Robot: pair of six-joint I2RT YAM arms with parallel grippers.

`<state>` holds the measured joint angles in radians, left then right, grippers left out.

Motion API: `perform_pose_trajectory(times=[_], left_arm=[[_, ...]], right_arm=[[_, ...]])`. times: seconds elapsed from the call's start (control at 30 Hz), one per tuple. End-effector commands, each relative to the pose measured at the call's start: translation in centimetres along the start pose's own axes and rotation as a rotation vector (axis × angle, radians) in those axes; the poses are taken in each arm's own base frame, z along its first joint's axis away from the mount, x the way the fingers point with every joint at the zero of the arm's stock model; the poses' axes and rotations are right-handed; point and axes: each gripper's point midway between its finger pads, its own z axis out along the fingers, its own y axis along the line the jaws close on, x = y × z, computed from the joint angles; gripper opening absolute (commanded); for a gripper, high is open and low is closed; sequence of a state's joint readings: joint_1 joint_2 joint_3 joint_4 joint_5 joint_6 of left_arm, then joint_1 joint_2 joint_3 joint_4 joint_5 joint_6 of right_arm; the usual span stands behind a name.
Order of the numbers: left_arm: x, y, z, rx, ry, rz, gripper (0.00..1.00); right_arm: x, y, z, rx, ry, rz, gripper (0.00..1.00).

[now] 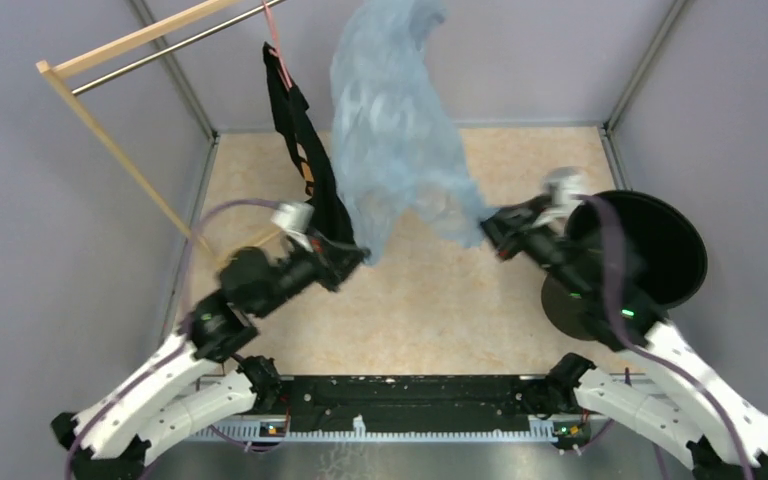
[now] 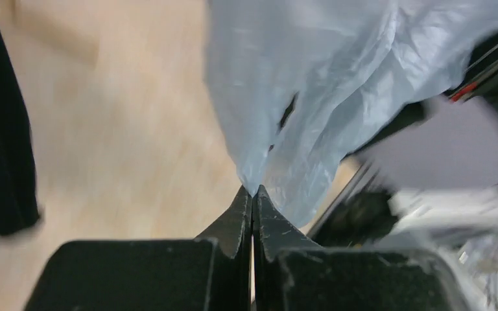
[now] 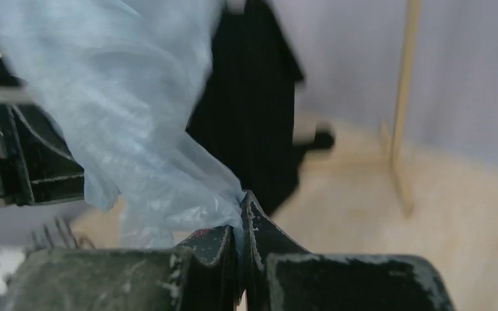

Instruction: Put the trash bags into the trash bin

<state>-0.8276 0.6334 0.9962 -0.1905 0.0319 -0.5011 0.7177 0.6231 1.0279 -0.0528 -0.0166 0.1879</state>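
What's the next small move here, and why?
The left gripper and right gripper each pinch an edge of the thin pale blue see-through plastic bag, held up mid-table; the black round plastic bin sits farther right. So probably carry the bag rightward, toward the bin's opening.

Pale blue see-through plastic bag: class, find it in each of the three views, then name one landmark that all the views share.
Top external: the pale blue see-through plastic bag stands tall at top centre.
Left wrist: it fills the upper middle and right.
Right wrist: it hangs at upper left.
Shared landmark: the black garment beside it.
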Motion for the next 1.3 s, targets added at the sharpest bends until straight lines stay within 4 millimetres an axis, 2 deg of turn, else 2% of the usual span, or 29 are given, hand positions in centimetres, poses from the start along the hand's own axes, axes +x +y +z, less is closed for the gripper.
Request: perform_pose_trajectory(times=[0.0,0.03,0.07,0.13,0.17,0.2,0.23,0.3,0.33,0.4,0.43,0.47,0.5,0.53,0.6,0.63,0.7,0.73,0.8,0.87,0.9,0.93,1.0,1.07,1.1,1.13,1.2,1.23,1.27], left_arm=[[15.0,7.1,-0.4,-0.200,0.322,-0.207,0.00],[15.7,7.6,-0.6,-0.219,0.337,-0.207,0.00],[15.6,8.1,-0.7,-0.248,0.342,-0.190,0.00],[12.6,8.1,0.3,-0.287,0.304,-0.114,0.00],[10.3,7.4,1.7,-0.280,0.292,-0.054,0.00],[7.2,5.8,2.9,-0.248,0.274,0.009,0.00],[3.3,3.8,4.2,-0.204,0.240,0.072,0.00],[-4.5,-2.0,5.9,-0.046,0.158,0.159,0.00],[-8.2,-5.1,6.1,0.049,0.098,0.191,0.00],[-14.3,-10.6,4.5,0.237,-0.047,0.241,0.00],[-16.1,-12.5,3.2,0.311,-0.111,0.259,0.00],[-16.3,-13.1,2.6,0.351,-0.140,0.268,0.00],[-16.1,-13.2,1.8,0.369,-0.168,0.272,0.00],[-14.8,-12.1,1.6,0.349,-0.169,0.263,0.00],[-10.1,-7.8,2.0,0.227,-0.121,0.219,0.00],[-6.2,-4.6,2.4,0.137,-0.052,0.183,0.00],[2.6,2.5,1.9,-0.091,0.120,0.101,0.00],[7.2,6.1,0.8,-0.221,0.218,0.044,0.00],[15.4,11.4,-2.6,-0.439,0.383,-0.074,0.00],[20.3,13.6,-5.5,-0.548,0.470,-0.186,0.00],[21.2,13.8,-6.1,-0.552,0.476,-0.222,0.00],[21.4,13.6,-6.2,-0.536,0.468,-0.236,0.00],[19.3,13.0,-5.3,-0.509,0.417,-0.205,0.00],[13.0,10.9,-2.9,-0.449,0.298,-0.106,0.00],[9.7,9.7,-1.4,-0.422,0.252,-0.035,0.00],[5.2,7.7,0.3,-0.376,0.193,0.034,0.00],[-3.6,2.7,3.5,-0.260,0.110,0.156,0.00],[-8.0,-0.7,4.4,-0.172,0.060,0.197,0.00],[-11.1,-3.7,5.1,-0.080,0.028,0.217,0.00]], right_arm=[[22.8,-1.3,-2.6,0.024,0.565,0.201,0.00],[23.6,-1.9,-3.0,0.062,0.576,0.213,0.00],[23.3,-2.4,-2.9,0.097,0.574,0.204,0.00],[20.7,-3.3,-1.3,0.135,0.549,0.135,0.00],[18.3,-3.2,0.2,0.132,0.526,0.093,0.00],[15.9,-3.3,1.6,0.135,0.506,0.043,0.00],[12.2,-3.0,3.3,0.123,0.461,-0.001,0.00],[5.0,-1.9,5.8,0.091,0.371,-0.069,0.00],[1.0,-1.0,6.4,0.063,0.307,-0.095,0.00],[-5.9,1.2,6.4,-0.010,0.172,-0.106,0.00],[-8.6,2.3,5.8,-0.055,0.099,-0.106,0.00],[-10.5,3.3,4.9,-0.098,0.039,-0.105,0.00],[-11.2,4.0,4.2,-0.134,-0.007,-0.097,0.00],[-11.3,4.6,3.3,-0.169,-0.041,-0.093,0.00],[-7.4,4.5,2.3,-0.201,-0.014,-0.078,0.00],[-4.1,3.9,1.9,-0.193,0.033,-0.071,0.00],[4.8,1.6,0.9,-0.127,0.191,-0.050,0.00],[10.6,0.0,0.0,-0.074,0.299,-0.021,0.00],[21.1,-2.5,-2.9,0.035,0.521,0.055,0.00],[28.0,-3.3,-6.3,0.086,0.681,0.144,0.00],[29.1,-3.0,-6.8,0.084,0.700,0.178,0.00],[29.2,-2.8,-6.9,0.077,0.693,0.202,0.00],[27.1,-2.6,-5.5,0.066,0.633,0.181,0.00],[22.6,-3.2,-2.8,0.077,0.555,0.078,0.00],[19.5,-3.5,-1.2,0.089,0.514,0.012,0.00],[16.4,-3.9,0.5,0.113,0.483,-0.049,0.00],[8.3,-3.4,3.7,0.116,0.397,-0.143,0.00],[4.4,-2.6,4.8,0.093,0.348,-0.170,0.00],[0.9,-1.5,5.4,0.061,0.306,-0.177,0.00]])
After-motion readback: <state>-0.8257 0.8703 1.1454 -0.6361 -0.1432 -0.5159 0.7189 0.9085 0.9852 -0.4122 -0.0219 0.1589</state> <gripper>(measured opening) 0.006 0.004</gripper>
